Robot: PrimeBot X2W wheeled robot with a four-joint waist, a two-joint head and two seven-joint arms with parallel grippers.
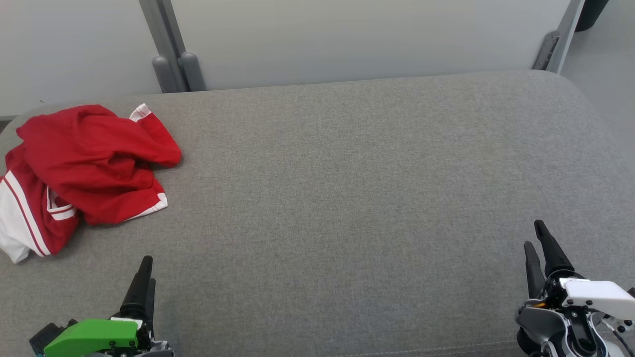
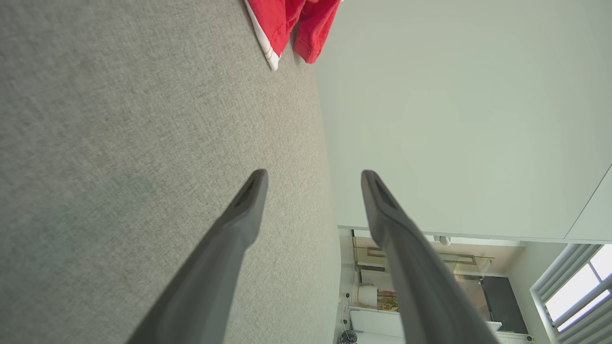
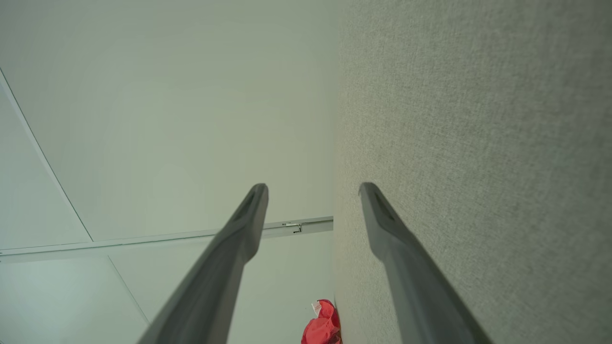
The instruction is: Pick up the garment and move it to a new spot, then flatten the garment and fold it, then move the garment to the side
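Head view: red garment beyond left jaws, well apart.

Splayed left pincer over grey cushion; red garment at the top edge

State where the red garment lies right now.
In the head view, the red garment lies crumpled at the far left of the grey surface, ahead of the left gripper and apart from it.
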